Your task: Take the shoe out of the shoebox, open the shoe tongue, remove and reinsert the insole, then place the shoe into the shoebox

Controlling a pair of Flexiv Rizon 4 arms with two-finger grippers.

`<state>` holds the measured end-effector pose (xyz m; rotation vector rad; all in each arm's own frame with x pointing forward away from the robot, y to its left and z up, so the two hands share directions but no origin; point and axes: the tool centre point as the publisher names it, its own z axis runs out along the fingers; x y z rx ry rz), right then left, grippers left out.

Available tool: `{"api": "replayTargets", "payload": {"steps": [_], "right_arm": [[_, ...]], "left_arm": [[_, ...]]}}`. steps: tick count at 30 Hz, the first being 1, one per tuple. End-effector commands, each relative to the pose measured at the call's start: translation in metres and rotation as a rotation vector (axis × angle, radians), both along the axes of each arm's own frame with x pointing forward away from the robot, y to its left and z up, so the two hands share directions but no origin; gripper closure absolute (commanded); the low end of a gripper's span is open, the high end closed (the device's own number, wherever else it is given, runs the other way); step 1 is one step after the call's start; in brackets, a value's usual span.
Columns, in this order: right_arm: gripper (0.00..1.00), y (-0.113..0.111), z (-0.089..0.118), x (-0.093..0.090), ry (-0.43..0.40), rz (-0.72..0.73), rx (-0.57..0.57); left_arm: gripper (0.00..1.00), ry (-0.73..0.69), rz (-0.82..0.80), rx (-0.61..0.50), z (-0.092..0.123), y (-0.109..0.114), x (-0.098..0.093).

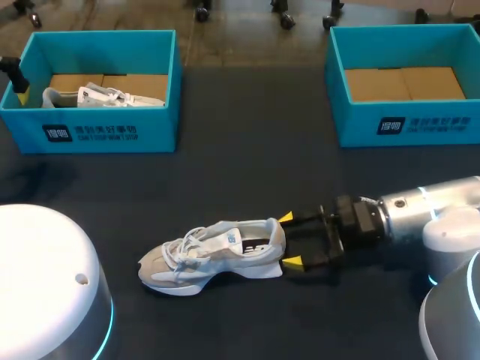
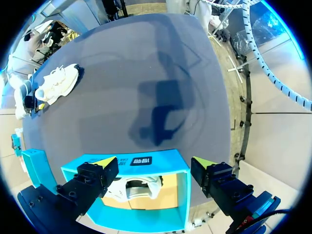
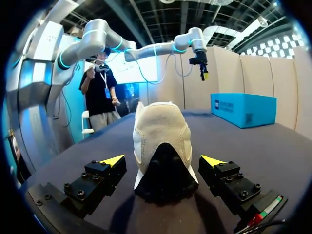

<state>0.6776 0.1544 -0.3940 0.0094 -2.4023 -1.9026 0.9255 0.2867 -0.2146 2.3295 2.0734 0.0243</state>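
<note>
White shoe [image 1: 217, 251]: heel toward 3 o'clock.
Right gripper [image 1: 290, 240]: open, straddling heel.
Left gripper [image 2: 155, 162]: open, empty, over shoebox [image 2: 181, 195].

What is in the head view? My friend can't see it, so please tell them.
A white shoe lies on the dark table, its heel between the open yellow tips of the right tool. Two blue boxes stand at the far edge: the right box, and the left box, which holds a second shoe.
</note>
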Motion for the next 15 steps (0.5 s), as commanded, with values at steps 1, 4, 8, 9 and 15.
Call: {"api": "replayTargets", "payload": {"steps": [1,4,8,9,15], "right_arm": [[0.0,0.008,-0.003,0.0,-0.01,0.009,-0.009],[0.0,0.012,-0.004,0.0,-0.02,0.018,-0.009],[0.0,0.02,-0.006,0.003,-0.023,0.037,-0.009],[0.0,0.022,-0.007,0.004,-0.023,0.038,-0.01],[0.0,0.03,-0.011,0.007,-0.033,0.061,-0.009]], "left_arm": [[0.0,-0.002,-0.001,0.002,0.0,0.0,-0.001],[0.0,-0.002,-0.001,0.002,0.0,0.0,-0.001],[0.0,-0.002,-0.001,0.002,0.0,0.0,-0.001],[0.0,-0.002,-0.001,0.002,0.0,0.0,-0.001],[0.0,-0.002,-0.001,0.002,0.0,0.0,-0.001]]}}
